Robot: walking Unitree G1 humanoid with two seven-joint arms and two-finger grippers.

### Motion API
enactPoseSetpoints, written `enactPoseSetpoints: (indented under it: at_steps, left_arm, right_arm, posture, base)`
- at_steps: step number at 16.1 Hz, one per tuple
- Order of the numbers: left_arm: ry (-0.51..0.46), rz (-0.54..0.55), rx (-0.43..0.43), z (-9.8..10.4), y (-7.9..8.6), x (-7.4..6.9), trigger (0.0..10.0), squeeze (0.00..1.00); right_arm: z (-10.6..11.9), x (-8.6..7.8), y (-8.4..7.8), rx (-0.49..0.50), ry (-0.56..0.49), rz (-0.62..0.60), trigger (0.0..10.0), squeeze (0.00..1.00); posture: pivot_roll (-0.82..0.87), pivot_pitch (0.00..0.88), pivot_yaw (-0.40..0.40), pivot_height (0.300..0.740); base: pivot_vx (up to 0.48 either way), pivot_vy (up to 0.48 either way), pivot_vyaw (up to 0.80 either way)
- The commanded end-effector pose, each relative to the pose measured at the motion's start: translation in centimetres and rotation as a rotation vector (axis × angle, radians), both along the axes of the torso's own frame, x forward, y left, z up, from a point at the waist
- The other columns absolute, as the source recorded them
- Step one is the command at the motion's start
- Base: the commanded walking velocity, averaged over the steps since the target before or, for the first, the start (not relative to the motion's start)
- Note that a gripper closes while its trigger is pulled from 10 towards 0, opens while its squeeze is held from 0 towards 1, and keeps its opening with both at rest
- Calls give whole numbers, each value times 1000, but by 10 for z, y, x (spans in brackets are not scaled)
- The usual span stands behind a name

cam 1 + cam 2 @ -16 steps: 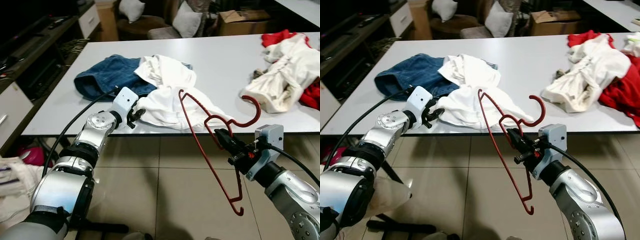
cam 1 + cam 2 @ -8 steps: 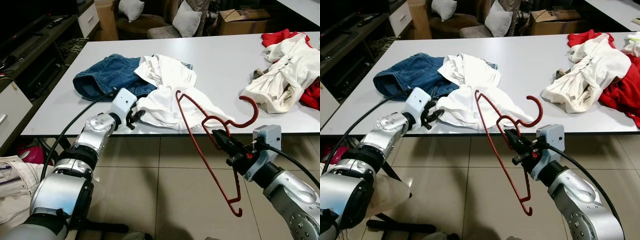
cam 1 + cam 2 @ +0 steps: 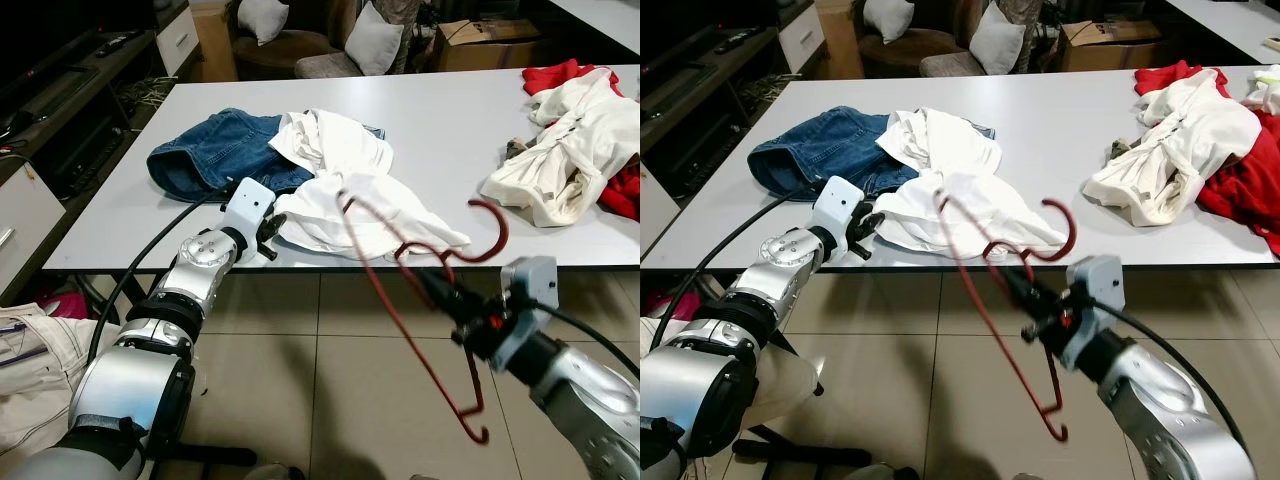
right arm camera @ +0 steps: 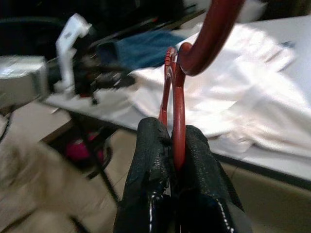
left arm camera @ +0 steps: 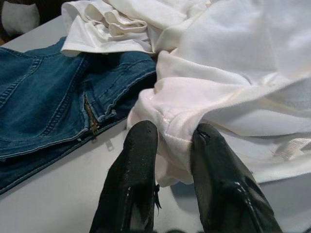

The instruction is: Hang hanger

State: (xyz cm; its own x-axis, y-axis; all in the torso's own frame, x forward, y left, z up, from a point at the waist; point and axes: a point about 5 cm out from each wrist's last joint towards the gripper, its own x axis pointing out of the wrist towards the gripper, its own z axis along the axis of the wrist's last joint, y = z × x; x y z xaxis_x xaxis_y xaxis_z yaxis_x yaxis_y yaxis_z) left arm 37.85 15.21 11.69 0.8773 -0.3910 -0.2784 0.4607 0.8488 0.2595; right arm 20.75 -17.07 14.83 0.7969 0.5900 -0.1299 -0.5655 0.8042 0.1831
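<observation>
Between the two black fingers of the right gripper (image 4: 172,145), a red hanger (image 3: 400,300) is clamped just below its hook, out over the tiled floor (image 3: 320,340) on the near side of the table (image 3: 450,130). Its hook curls up and away from the fingers toward the table edge, while the thin triangular frame trails down below them. Since a second ago the hanger has swung slightly to the robot's left and now reads blurred (a sign the arm is in motion), which suggests it is being carried toward the garment, not yet to any rail. It is a slim wire-like piece, light and likely to swing about the grip.

Just ahead of the hanger, a white shirt (image 3: 360,215) lies crumpled at the table edge. The left gripper (image 5: 172,145) stays open around a fold of that shirt, its fingers not yet closed on the cloth. Beyond the shirt sit blue jeans (image 3: 215,150), and well off to the right gripper's far side lies a heap of white and red clothes (image 3: 575,140).
</observation>
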Motion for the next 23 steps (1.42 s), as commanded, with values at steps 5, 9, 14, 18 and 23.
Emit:
enactPoseSetpoints:
  at_steps: [5,9,14,18,23]
  left_arm:
    - [-30,51,-13,1,-1,1,0,0]
    - [-44,82,-3,0,-3,2,0,0]
    - [-149,-97,36,19,-16,1,0,0]
    - [-214,-159,-30,35,-21,-5,0,0]
    - [-254,-256,-53,58,-28,-23,0,0]
  right_arm:
    - [-9,7,10,-8,52,77,10000,0]
    - [-14,11,11,-20,77,83,10000,0]
    - [-23,22,17,21,128,60,10000,0]
    - [-29,29,18,42,169,59,10000,0]
    - [-35,45,17,194,220,-46,10000,0]
  posture:
    - [-264,0,87,740]
    - [-263,0,85,740]
    - [-269,0,103,740]
    - [-235,0,75,740]
    - [-207,0,55,740]
  base:
    - [0,0,0]
    - [0,0,0]
    - [0,0,0]
    - [0,0,0]
    - [0,0,0]
